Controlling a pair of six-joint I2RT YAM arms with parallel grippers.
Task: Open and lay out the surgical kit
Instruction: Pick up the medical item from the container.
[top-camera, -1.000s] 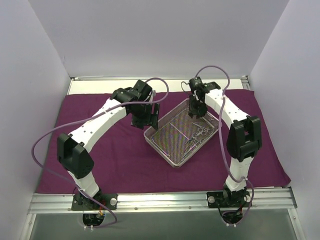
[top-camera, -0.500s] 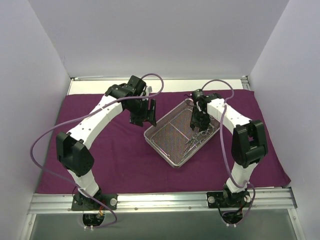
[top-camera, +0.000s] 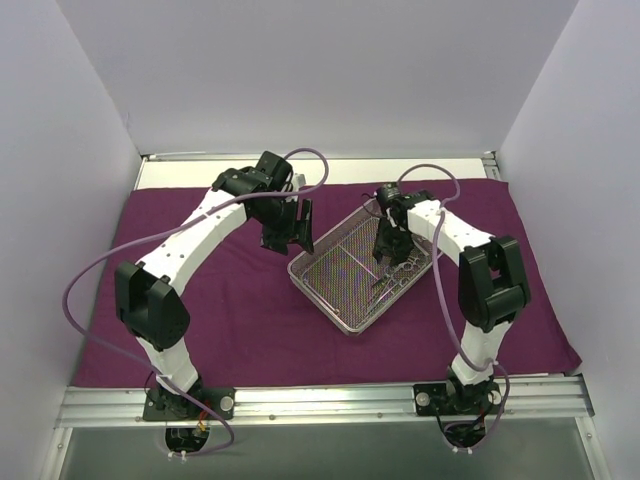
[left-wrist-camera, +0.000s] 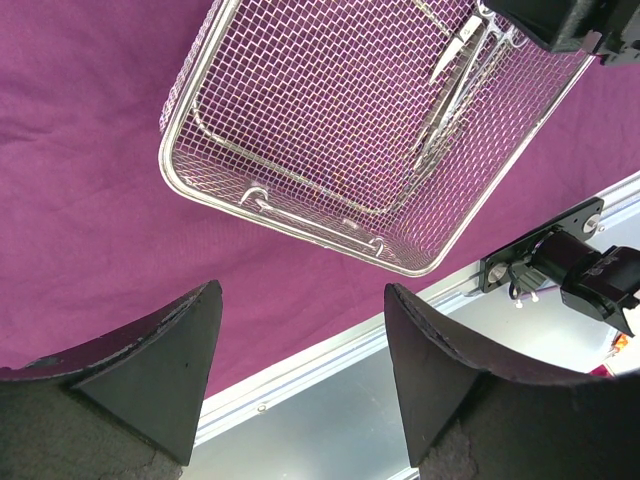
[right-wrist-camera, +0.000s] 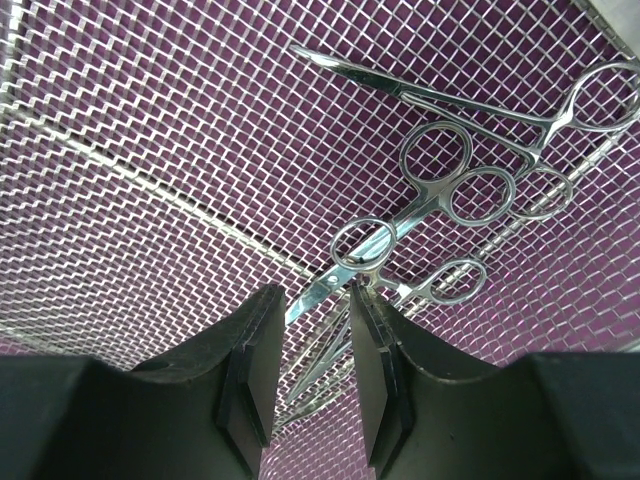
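The right gripper (right-wrist-camera: 315, 300), narrowly parted and apparently straddling one scissor shank, may drag up the tangled instruments (right-wrist-camera: 418, 207) ahead of it.

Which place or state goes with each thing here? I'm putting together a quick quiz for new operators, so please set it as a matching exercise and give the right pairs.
Things:
1. cloth
2. tray
3. instruments
4. left tool

Places or states:
A. lying together inside the tray
B. open, holding nothing, off to one side of the tray
C. spread out underneath the tray
D. resting on top of the cloth, at an angle

Pairs: 1-C, 2-D, 3-A, 4-B
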